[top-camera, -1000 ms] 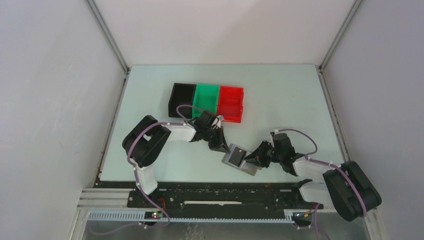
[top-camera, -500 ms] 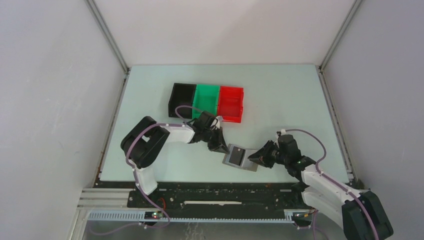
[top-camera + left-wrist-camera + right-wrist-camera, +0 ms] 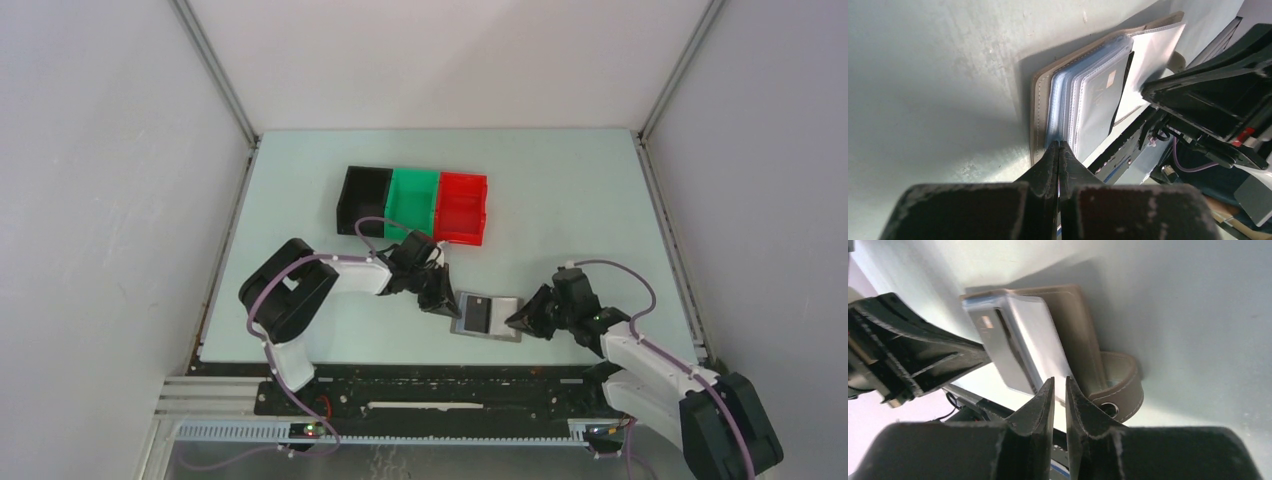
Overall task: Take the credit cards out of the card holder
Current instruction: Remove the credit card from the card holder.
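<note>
The grey-taupe card holder lies open on the table near the front edge, between both grippers. Its taupe cover and blue-grey pockets show in the left wrist view. My left gripper is shut, its tips resting on the pockets' near edge. My right gripper is at the holder's right edge, next to the closing tab. Its jaws are closed to a narrow slit on the corner of the whitish clear pocket page. The tan-orange card shows only as a small tan patch.
Black, green and red bins stand in a row behind the left arm. The table's front edge runs just below the card holder. White walls enclose the table on three sides.
My right arm has shifted, its gripper drawing right. The card holder has turned squarer and slid slightly right. My left gripper has moved slightly towards the table's front edge.
</note>
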